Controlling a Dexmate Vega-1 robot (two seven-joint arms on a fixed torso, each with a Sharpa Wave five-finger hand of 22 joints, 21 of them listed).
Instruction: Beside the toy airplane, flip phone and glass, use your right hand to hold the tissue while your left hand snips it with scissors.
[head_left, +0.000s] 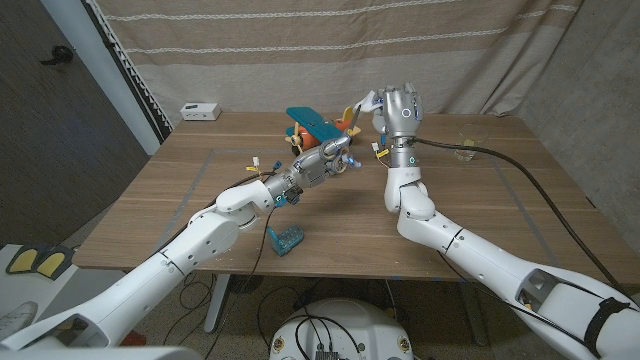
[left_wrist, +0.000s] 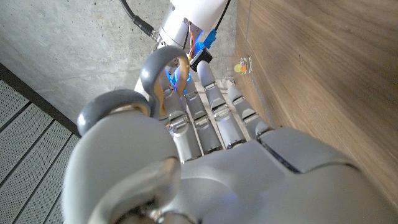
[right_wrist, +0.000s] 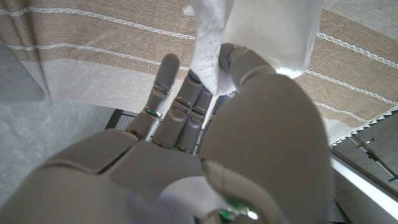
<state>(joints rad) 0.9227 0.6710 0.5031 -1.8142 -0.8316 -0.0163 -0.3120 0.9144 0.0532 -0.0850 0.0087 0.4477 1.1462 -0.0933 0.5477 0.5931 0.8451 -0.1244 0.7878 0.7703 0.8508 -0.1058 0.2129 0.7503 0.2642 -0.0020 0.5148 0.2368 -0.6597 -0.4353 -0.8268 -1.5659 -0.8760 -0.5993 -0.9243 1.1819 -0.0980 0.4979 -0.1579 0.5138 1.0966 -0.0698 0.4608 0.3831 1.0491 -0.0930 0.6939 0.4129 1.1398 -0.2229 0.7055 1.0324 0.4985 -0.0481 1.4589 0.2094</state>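
Note:
My right hand (head_left: 400, 108) is raised over the back middle of the table and pinches a white tissue (head_left: 368, 99) between thumb and fingers; the tissue (right_wrist: 249, 31) hangs from those fingertips. My left hand (head_left: 322, 163) reaches in just below and left of it, gripping scissors whose grey handle loop (left_wrist: 149, 65) sits around its fingers. The blades are hard to make out. A toy airplane (head_left: 300, 115) with teal wings and an orange body stands right behind the left hand. A clear glass (head_left: 467, 149) stands at the back right. A blue flip phone (head_left: 285, 240) lies near the front edge.
A small white box (head_left: 198, 110) sits at the table's back left corner. A striped curtain hangs close behind the table. The wooden tabletop (head_left: 180, 200) has bare room on its left and right sides.

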